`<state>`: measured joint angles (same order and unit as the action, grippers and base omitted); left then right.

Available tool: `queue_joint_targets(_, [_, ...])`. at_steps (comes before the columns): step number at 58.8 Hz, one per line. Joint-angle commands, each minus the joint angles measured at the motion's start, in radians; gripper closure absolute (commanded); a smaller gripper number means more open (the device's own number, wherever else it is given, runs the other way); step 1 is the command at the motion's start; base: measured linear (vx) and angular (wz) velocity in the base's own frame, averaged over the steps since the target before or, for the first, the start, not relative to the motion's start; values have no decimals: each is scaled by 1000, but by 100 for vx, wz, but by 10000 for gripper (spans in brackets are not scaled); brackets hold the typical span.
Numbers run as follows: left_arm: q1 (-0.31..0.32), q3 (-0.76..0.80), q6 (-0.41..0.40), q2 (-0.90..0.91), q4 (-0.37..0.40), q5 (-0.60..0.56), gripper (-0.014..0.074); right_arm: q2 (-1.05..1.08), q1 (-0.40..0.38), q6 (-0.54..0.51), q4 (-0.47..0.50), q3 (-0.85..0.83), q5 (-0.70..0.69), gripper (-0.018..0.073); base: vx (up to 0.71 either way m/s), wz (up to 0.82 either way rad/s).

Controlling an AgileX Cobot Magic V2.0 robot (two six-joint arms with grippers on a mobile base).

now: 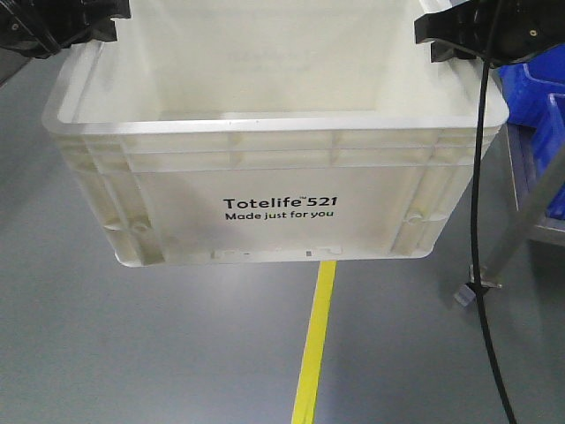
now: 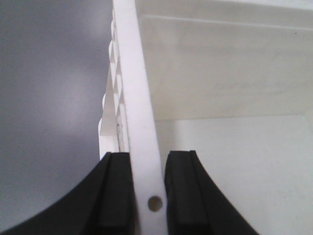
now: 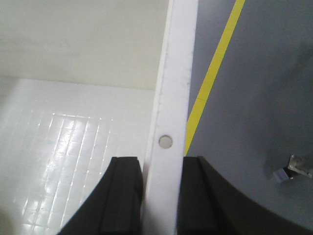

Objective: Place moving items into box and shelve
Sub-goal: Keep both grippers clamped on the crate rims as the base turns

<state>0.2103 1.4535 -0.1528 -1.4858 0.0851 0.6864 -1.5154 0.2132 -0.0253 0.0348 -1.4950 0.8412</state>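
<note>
Grey floor (image 1: 132,353) is showing beneath the box (image 1: 282,177), which is hanging between left claw (image 2: 148,164) and right claw (image 3: 161,169), each clamping a side rim, so the shelving carry seems underway, calling for level, matched travel toward the rack (image 1: 530,203).

Box (image 1: 282,168): large cream-white rectangular plastic crate, open-topped, with a ribbed rim. The long wall facing me carries the black print "Totelife 521 / Made just for you". It hangs upright and level, clear of the grey floor (image 1: 132,353). I hold it by its two end rims, one pinched in my left gripper (image 2: 148,196), the other in my right gripper (image 3: 164,196). Each rim shows a small round hole, and the inner base shows a fine grid.
</note>
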Motion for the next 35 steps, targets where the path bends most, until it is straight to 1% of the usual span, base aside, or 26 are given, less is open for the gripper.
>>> queue_joint_targets(1, [14, 55, 16, 57, 57, -149, 610, 53, 8, -15, 50, -51, -147, 572, 48, 5])
queue_joint_targets(35, [14, 55, 16, 57, 57, -149, 610, 53, 8, -15, 50, -51, -147, 572, 49, 2])
